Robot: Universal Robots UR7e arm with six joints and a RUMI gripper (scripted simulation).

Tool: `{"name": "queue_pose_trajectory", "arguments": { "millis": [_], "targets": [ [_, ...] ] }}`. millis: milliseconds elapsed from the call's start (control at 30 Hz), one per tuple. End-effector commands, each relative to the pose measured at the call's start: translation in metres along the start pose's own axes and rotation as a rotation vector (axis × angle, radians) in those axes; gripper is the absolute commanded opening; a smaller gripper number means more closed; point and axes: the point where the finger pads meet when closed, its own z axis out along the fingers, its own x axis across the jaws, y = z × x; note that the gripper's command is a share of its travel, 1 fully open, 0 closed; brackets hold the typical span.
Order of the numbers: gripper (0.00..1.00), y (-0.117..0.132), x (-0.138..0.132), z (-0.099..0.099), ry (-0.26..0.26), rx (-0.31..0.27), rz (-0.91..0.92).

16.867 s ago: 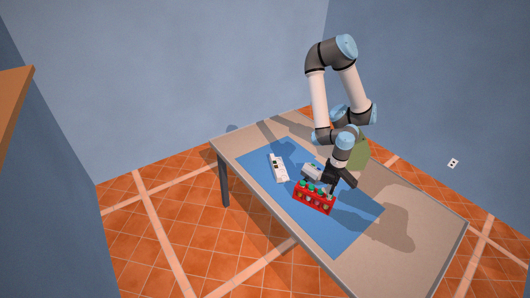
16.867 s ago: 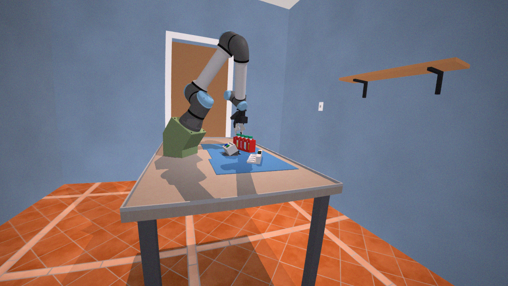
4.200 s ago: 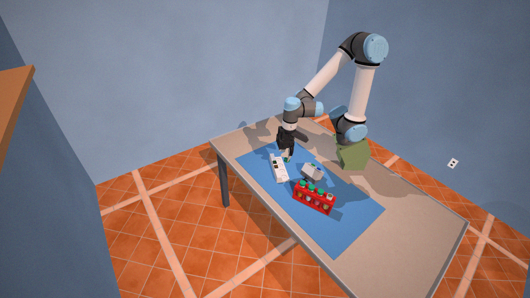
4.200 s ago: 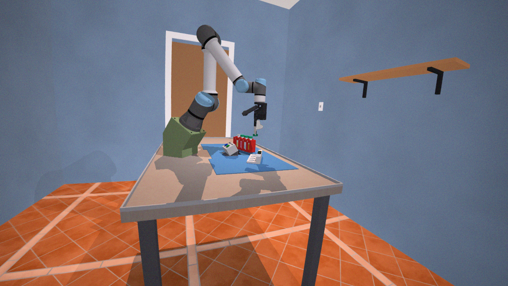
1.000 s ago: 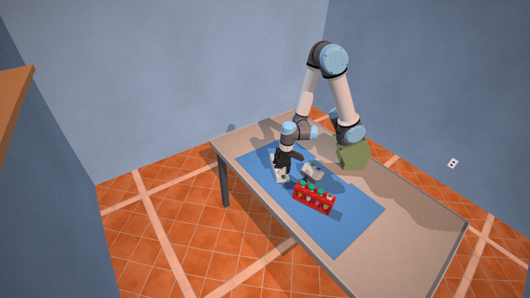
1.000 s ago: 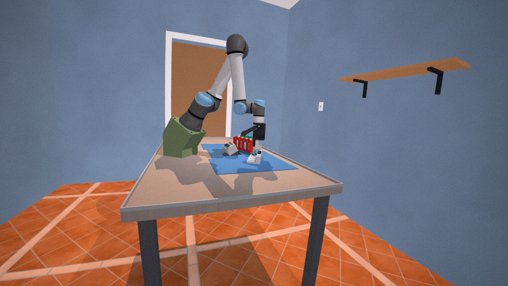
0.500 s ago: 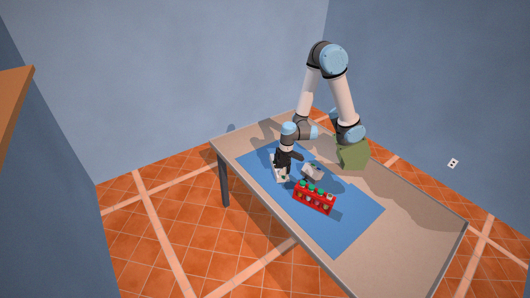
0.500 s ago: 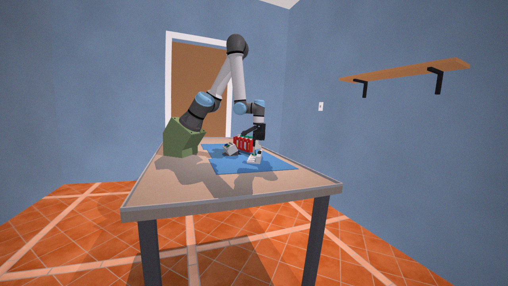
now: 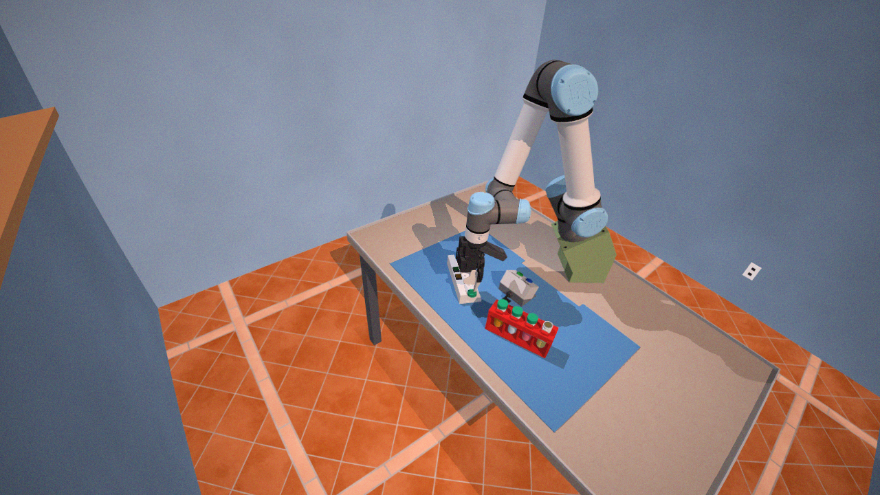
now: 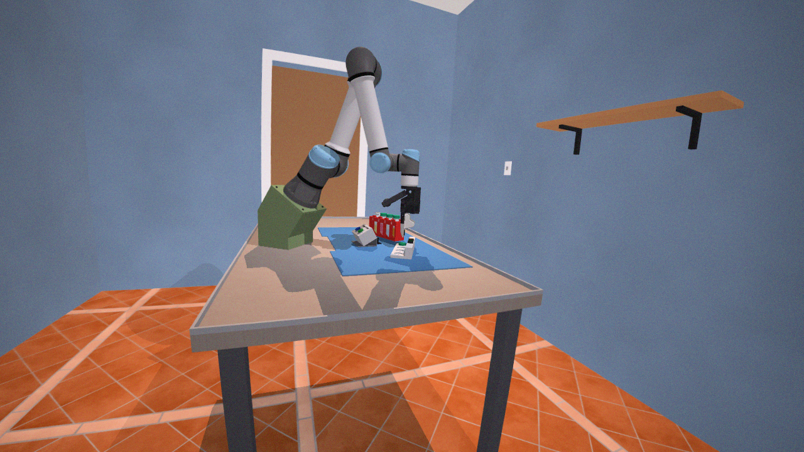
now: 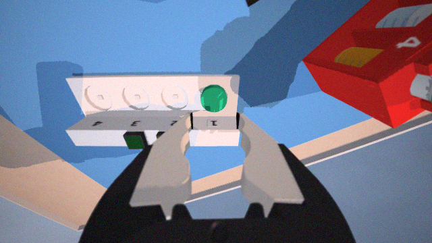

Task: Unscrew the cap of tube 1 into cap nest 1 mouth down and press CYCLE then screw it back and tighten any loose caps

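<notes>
My gripper (image 11: 214, 113) is open, its fingertips parted wider than the green cap (image 11: 214, 98) (image 9: 471, 293) (image 10: 402, 243). The cap lies top up in nest 1 of the white cap tray (image 11: 152, 81) and looks flat; in the wrist view it shows just beyond the fingertips. Nests 2 to 4 are empty. The tray's green lamp (image 11: 133, 142) is dark; the amber lamp is mostly hidden by a finger. In the red decapping station (image 9: 492, 327) (image 10: 396, 236), tube 1 (image 9: 547, 326) is uncapped. Tubes 2 (image 9: 532, 317), 3 (image 9: 517, 312) and 4 (image 9: 502, 304) wear green caps.
The grey key housing (image 9: 515, 286) (image 10: 366, 236) stands between the arm's base and the stations, with the blue key (image 9: 529, 280) and the green key (image 9: 520, 273) on its sloped top. The red station's tube 4 end is close to the tray's nest 1 end.
</notes>
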Motion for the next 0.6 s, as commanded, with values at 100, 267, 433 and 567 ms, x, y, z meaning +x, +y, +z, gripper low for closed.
{"name": "queue_pose_trajectory", "arguments": {
  "millis": [100,267,433,567],
  "targets": [
    [0.29,0.000,0.000,-0.045,0.001,0.003,0.000],
    [0.29,0.000,0.000,-0.060,0.001,0.003,0.000],
    [0.29,0.000,0.000,-0.085,0.001,0.003,0.000],
    [0.29,0.000,0.000,-0.103,0.001,0.003,0.000]
  ]
}}
